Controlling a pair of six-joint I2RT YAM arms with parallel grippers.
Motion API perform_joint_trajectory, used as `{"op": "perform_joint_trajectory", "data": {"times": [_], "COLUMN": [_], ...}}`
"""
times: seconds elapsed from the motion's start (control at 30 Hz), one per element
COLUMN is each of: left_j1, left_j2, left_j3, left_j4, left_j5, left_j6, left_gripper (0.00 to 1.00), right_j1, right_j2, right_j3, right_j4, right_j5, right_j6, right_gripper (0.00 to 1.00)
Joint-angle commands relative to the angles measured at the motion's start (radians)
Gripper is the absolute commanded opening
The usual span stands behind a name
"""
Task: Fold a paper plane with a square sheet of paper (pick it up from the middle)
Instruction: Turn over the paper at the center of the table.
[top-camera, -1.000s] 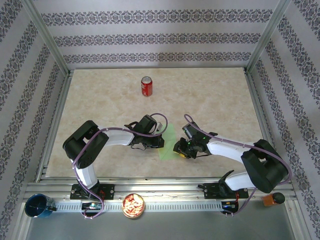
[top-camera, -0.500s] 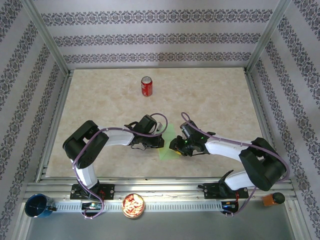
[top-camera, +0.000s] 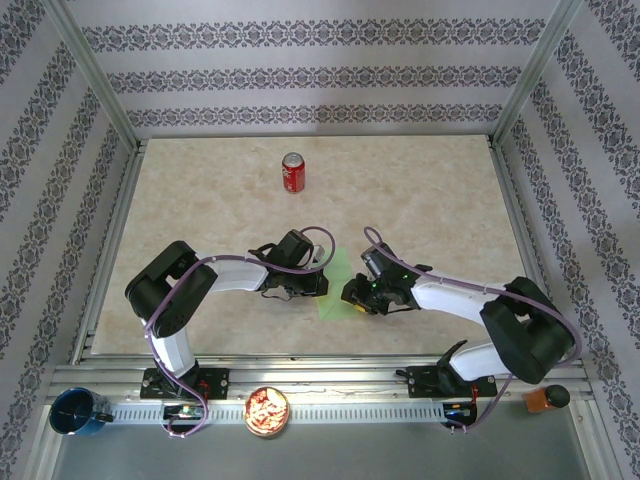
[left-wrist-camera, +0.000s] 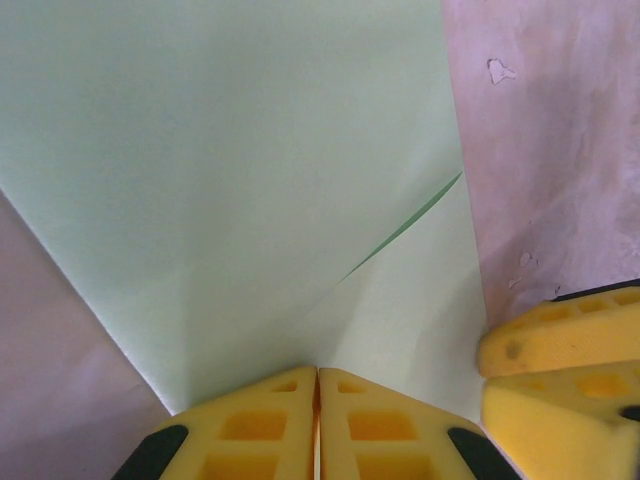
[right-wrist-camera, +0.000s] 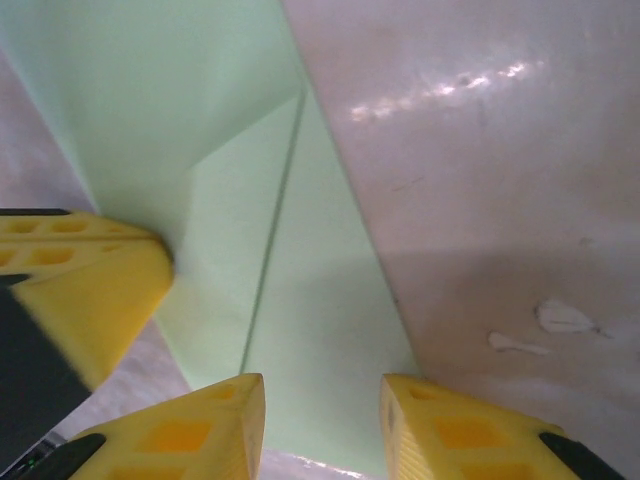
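Light-green and thin, the square sheet of paper (top-camera: 336, 275) lies partly folded on the beige marbled desk (top-camera: 430, 200), near the desk's front edge and between the two pincers. The wrist views show a diagonal flap lying over the lower layer, with one crease running toward the fingertips.

Handling (judgement): the sheet is very light and limp, and it probably slides easily on the smooth desk. A pull at a single corner would likely curl or tear it. Doubled layers are stiffer than single ones. Take hold at a creased edge or through doubled layers, and pin one side while working the other.

Pincer state: the left pincer (left-wrist-camera: 317, 375) is closed, its fingertips together at the sheet's edge where the crease ends. Whether a layer is nipped between them cannot be told. The right pincer (right-wrist-camera: 322, 390) is open, its fingertips apart over the flap's lower edge and gripping nothing.

Clearance: the two pincers stand just beside each other over the sheet, so sideways room between them is small. Open room lies beyond the sheet toward the red drink can (top-camera: 293, 172), which is well apart. The desk's front edge is near, so keep the sheet from sliding toward it.
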Motion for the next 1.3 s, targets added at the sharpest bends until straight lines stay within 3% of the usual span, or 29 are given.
{"op": "perform_joint_trajectory", "data": {"times": [0.0, 0.43, 1.27], "left_j1": [0.013, 0.015, 0.018], "left_j2": [0.001, 0.005, -0.024], "left_j3": [-0.030, -0.032, -0.016], "left_j4": [-0.047, -0.033, -0.057], "left_j5": [-0.004, 0.001, 0.000], "left_j6": [-0.009, -0.017, -0.023], "left_gripper": [0.10, 0.10, 0.10], "right_j1": [0.012, -0.001, -0.166], "right_j2": [0.025, 0.055, 0.178], "right_j3": [0.014, 0.050, 0.099], "right_j4": [0.022, 0.107, 0.240], "right_j5": [-0.010, -0.036, -0.238], "right_j6": [-0.020, -0.028, -0.172], "right_gripper": [0.37, 0.38, 0.41]}}
